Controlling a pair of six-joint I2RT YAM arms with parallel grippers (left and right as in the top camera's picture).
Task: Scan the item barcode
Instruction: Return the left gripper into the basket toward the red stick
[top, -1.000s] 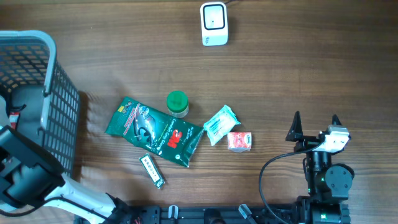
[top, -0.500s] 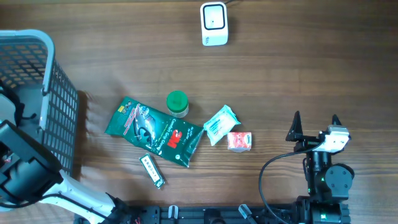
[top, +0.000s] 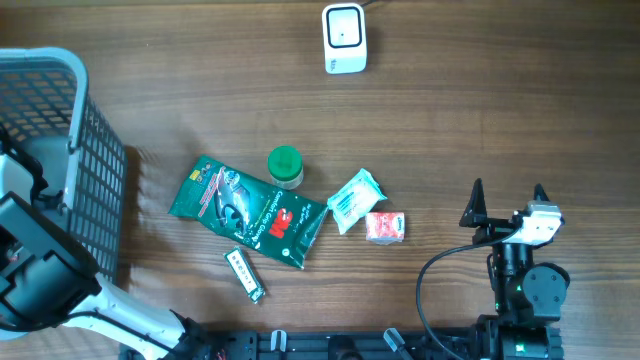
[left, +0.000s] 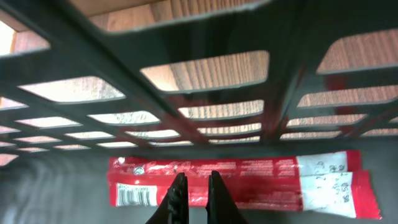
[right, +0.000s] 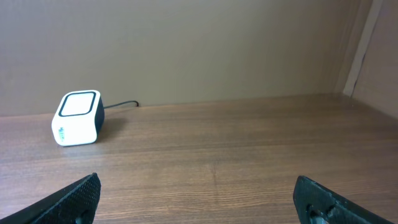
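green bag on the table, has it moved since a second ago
No. The green bag keeps the same spot and tilt relative to the white scanner and the basket.

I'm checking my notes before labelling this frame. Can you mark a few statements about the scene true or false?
1. The right tool stands open and empty. True.
2. The white scanner sits inside the basket. False: it stands on the table, outside the basket.
3. A red packet lies in the basket at the left tool's tips. True.
4. The left tool is wide open. False: its fingers are closed together.
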